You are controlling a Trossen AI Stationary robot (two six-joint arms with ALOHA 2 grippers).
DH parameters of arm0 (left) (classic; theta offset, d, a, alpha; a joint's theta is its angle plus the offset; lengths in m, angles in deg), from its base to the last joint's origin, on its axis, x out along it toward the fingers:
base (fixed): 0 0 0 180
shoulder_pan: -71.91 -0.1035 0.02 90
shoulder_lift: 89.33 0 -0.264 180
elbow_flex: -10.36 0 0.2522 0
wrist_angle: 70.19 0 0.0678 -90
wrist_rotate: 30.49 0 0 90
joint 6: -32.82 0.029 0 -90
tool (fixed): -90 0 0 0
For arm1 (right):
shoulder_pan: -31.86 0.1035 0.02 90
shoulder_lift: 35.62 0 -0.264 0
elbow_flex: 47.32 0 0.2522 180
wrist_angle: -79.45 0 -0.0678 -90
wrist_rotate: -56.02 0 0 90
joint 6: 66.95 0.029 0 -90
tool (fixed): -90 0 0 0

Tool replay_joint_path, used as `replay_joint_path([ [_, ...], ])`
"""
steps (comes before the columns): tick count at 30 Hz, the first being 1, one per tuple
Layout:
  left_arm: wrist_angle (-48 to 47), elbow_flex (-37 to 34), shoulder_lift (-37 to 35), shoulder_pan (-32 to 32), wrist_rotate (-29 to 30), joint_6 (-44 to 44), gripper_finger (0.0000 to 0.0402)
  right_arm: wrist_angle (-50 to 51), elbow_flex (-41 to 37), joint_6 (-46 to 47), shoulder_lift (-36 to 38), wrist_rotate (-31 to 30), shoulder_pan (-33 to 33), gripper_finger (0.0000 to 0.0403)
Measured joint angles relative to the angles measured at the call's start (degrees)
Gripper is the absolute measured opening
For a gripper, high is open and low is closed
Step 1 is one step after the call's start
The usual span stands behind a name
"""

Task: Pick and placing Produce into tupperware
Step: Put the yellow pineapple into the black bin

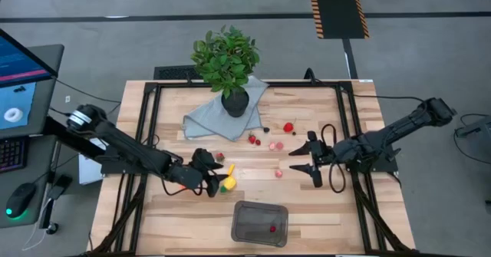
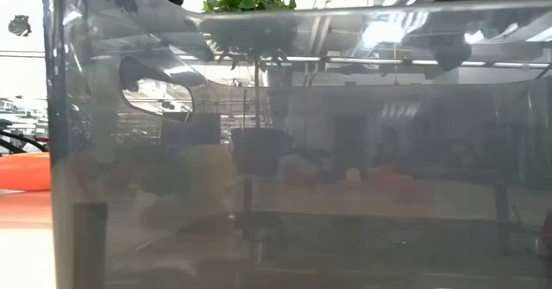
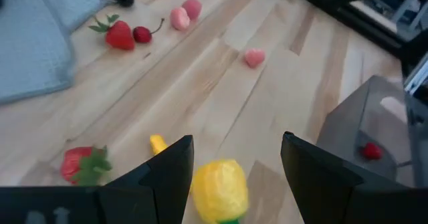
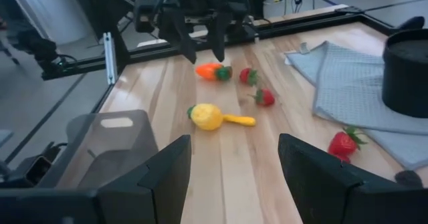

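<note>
The tupperware (image 1: 259, 223), a clear grey tub, stands near the table's near edge with one red piece (image 1: 272, 228) inside. The yellow lemon (image 3: 219, 189) lies on the wood, with the banana (image 4: 239, 121) touching it and the orange carrot (image 4: 210, 71) and strawberries (image 4: 265, 97) close by. My left gripper (image 1: 215, 177) is open and hovers above this cluster; in its wrist view the lemon shows between the open fingers (image 3: 235, 140). More berries (image 1: 276, 144) lie mid-table. My right gripper (image 1: 291, 161) is open, right of them, empty (image 4: 234, 140).
A leafy plant in a black pot (image 1: 232, 101) stands on a blue-grey cloth (image 1: 211, 119) at the table's far side. A black frame rail (image 1: 147, 126) runs along the table's left and right. The low view looks through the tub's wall (image 2: 276, 194). Bare wood lies left of the tub.
</note>
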Motion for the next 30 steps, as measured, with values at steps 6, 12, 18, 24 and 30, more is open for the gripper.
replay_joint_path([
  [6, 4.20, 0.08, 3.05, 0.44, -1.19, -1.34, 0.0213, -0.91, -0.07, 0.00, -0.02, 0.00, 2.73, 0.0249],
  [12, 4.11, 0.07, 4.87, 0.47, -0.63, -1.86, 0.0216, -1.27, -0.07, 0.42, -0.04, -1.57, 5.29, 0.0249],
  [18, 2.78, 0.07, 5.16, 1.11, 1.56, -2.18, 0.0241, -1.27, -0.07, 0.46, -0.07, -4.89, 7.76, 0.0249],
  [24, 2.39, 0.07, 5.57, 2.71, 2.69, -3.73, 0.0293, -1.25, -0.07, 0.88, -0.07, -7.22, 9.76, 0.0249],
  [30, 2.61, 0.07, 5.57, 4.26, 4.11, -4.85, 0.0332, -1.21, -0.07, 0.98, -0.07, -7.24, 10.50, 0.0249],
])
